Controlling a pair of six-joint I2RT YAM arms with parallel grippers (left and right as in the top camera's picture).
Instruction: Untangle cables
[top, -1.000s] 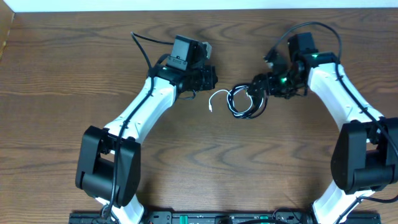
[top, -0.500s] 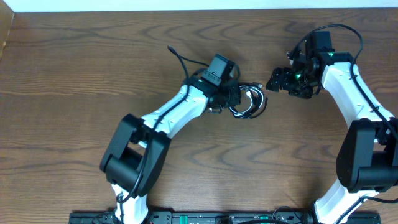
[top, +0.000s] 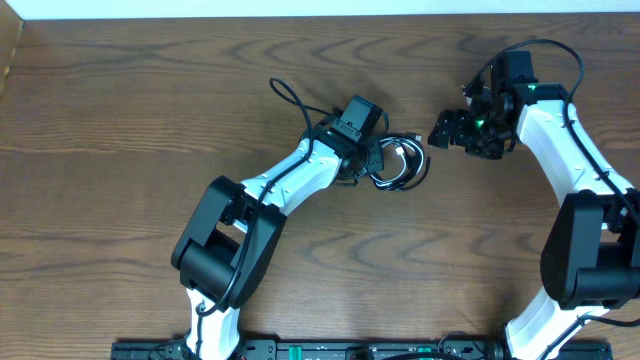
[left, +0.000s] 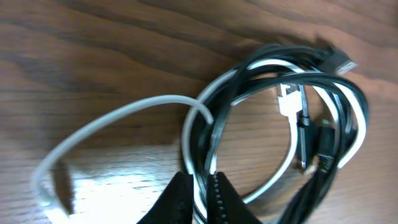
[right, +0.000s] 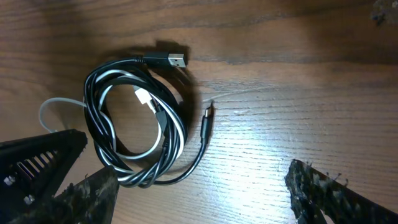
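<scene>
Your left arm (top: 290, 180) reaches from the near edge diagonally up and to the right, bent at the elbow, with its wrist tipped down toward the worktop. Your left hand (left: 200, 185) has its fingers pinched almost together on the cables (left: 155, 101). Your right arm (top: 560, 140) runs up the right side and folds inward at the wrist. Your right hand (right: 199, 174) has its fingers spread wide, gripping nothing.

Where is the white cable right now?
The white cable lies near the middle of the table, coiled together with the black cable. The left gripper pinches it at the coil's edge.
</scene>
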